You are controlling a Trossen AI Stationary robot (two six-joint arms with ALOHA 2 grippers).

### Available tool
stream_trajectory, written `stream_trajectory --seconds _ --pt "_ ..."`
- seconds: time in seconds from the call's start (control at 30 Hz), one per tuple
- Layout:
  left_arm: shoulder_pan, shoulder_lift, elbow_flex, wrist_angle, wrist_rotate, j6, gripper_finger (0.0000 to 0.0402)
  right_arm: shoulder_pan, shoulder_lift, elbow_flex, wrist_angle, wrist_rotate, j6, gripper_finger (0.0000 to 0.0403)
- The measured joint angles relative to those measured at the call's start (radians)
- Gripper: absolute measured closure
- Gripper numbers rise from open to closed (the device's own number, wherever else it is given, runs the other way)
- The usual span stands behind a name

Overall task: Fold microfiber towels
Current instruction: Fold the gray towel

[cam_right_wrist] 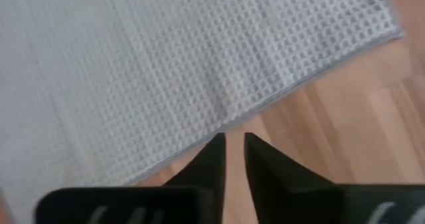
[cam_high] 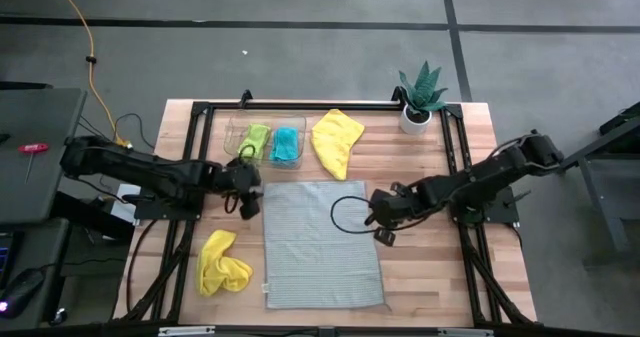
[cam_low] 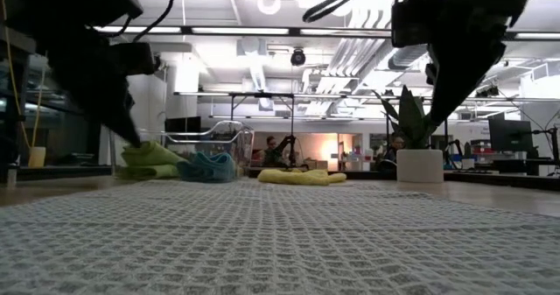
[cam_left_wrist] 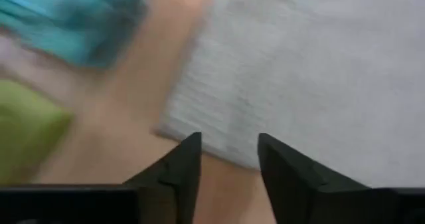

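At the left of the high view, the left gripper [cam_high: 247, 190] hangs at the upper left corner of the grey towel [cam_high: 322, 241]; its wrist view shows the fingers [cam_left_wrist: 179, 171] parted with a clear gap, over the towel's edge and holding nothing. Below it, at lower left, a crumpled yellow towel [cam_high: 222, 262] lies on the table [cam_high: 440, 267].

Above the gripper, at upper centre-left, sits the clear tray [cam_high: 264, 127]. It holds the green towel [cam_high: 256, 140] on its left side and the blue towel [cam_high: 286, 144] on its right.

The grey towel lies spread flat in the middle. Just right of the tray, a second yellow towel [cam_high: 337, 141] lies bunched.

The right gripper [cam_high: 384, 222] stands at the grey towel's right edge, fingers [cam_right_wrist: 212, 161] only a narrow slit apart, empty. At upper right stands the plant [cam_high: 420, 98].
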Motion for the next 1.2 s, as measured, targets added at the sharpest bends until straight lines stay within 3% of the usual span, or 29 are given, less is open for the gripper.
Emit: stream_trajectory --seconds 0.17,0.33,0.53,0.73,1.07,1.2 --pt "0.101 -0.008 0.030 -0.022 -0.030 -0.020 0.0203 -0.079 0.000 0.000 -0.004 0.040 -0.071 0.0304" --pt "0.194 0.037 0.030 -0.021 0.081 -0.127 0.0191 -0.154 0.000 0.000 -0.005 0.046 -0.131 0.0289" --pt "0.194 0.111 0.030 -0.004 0.096 -0.344 0.0203 -0.199 0.000 0.000 -0.005 0.037 -0.166 0.0288" --pt "0.187 0.207 0.030 0.017 0.006 -0.551 0.0213 -0.220 -0.001 0.001 -0.004 0.036 -0.182 0.0288" --pt "0.186 0.355 0.033 0.124 -0.008 -0.652 0.0233 -0.234 -0.001 0.001 -0.001 0.036 -0.184 0.0288" --pt "0.187 0.370 0.035 0.121 -0.014 -0.644 0.0266 -0.233 -0.001 0.001 -0.001 0.055 -0.184 0.0288"
